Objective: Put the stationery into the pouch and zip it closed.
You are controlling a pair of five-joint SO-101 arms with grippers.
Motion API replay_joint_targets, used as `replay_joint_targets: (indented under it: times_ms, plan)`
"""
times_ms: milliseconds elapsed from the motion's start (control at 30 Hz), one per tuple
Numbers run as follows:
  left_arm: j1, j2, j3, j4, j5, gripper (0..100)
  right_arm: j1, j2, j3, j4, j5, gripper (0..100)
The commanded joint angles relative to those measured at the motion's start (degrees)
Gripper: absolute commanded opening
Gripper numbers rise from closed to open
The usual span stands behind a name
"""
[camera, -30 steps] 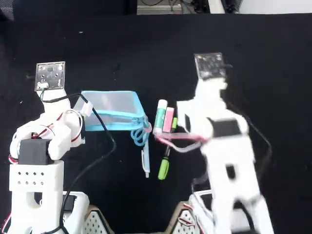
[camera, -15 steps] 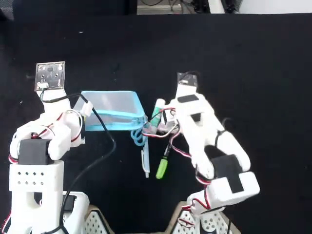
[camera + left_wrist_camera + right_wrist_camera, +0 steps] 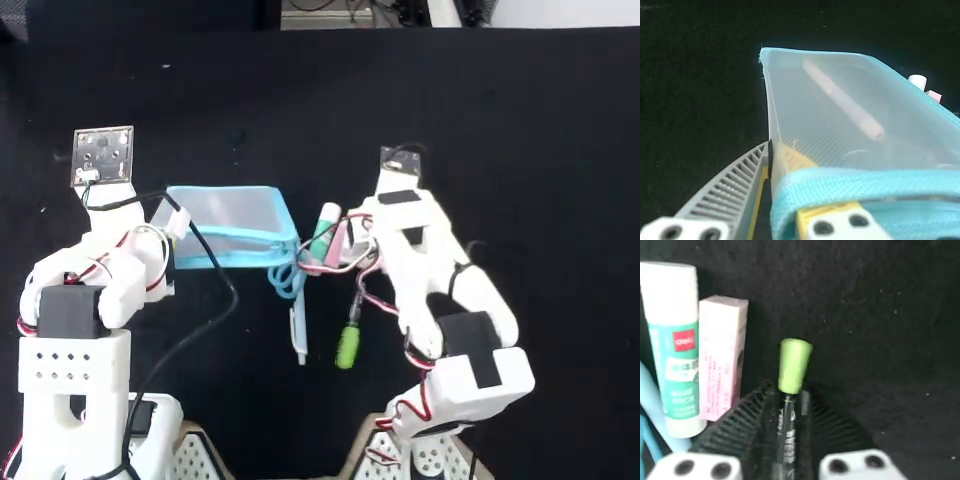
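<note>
Seen from the high view, your left gripper (image 3: 168, 252) pinches the left end of the translucent, blue-trimmed pouch (image 3: 232, 220). The pouch lies on the black table (image 3: 520, 120) at centre left of the frame, and its blue strap loop (image 3: 290, 278) hangs off the lower right corner. Just right of the pouch, a glue stick (image 3: 326, 232) and a pink eraser (image 3: 342, 240) lie side by side, with your right arm (image 3: 430, 290) bent over them from the lower right. Below the loop lies a light blue pen (image 3: 298, 335). To its right is the green highlighter (image 3: 347, 348), its green cap toward the bottom of the frame and its dark barrel running up under the arm. In the left wrist view, a yellow-padded jaw and a grey ribbed jaw at the lower left clamp the pouch's mesh wall, with the blue trim crossing the bottom of the frame. A pale stick (image 3: 842, 100) shows through the mesh at centre; you cannot tell whether it lies inside the pouch or beneath it. The glue stick's white cap and a corner of the eraser peek over the pouch's far edge at right. In the right wrist view, your right gripper (image 3: 787, 390) is closed on the highlighter's barrel, which lies lengthwise between the black ribbed jaws. One green end pokes past the tips at centre frame. The glue stick stands at far left with the eraser just beside it, and the eraser is near the highlighter but apart from it.
</note>
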Motion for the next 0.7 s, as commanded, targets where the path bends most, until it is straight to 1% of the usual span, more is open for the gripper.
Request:
replay_joint_targets:
  times_ms: [0, 133, 233, 300, 433, 533, 600, 667]
  plan:
    - [-0.57, -0.7, -1.01, -0.7, 0.18, 3, 0.79, -1.01, -3.03, 0.18, 5.36, 1.0]
    - [-0.48, -0.7, -1.01, -0.7, 0.18, 3, 2.37, -8.13, -3.03, 5.98, 13.89, 1.0]
    - [-0.22, -0.7, -1.01, -0.7, 0.18, 3, 3.6, -17.45, -3.12, 10.37, 21.36, 1.0]
    - [-0.22, -0.7, -1.01, -0.7, 0.18, 3, 4.04, -24.66, -3.12, 12.57, 23.91, 1.0]
    - [-0.4, -0.7, -1.01, -0.7, 0.18, 3, 3.6, -39.96, -2.77, 16.09, 24.44, 1.1]
    - [-0.57, -0.7, -1.01, -0.7, 0.18, 3, 3.69, -50.07, -1.63, 16.0, 24.44, 1.1]
    - [-0.57, -0.7, -1.01, -0.7, 0.18, 3, 3.69, -53.41, 1.01, 14.51, 24.88, 1.1]
    - [-0.66, -0.7, -1.01, -0.62, 0.18, 3, 4.31, -53.05, 4.35, 13.54, 24.97, 1.1]
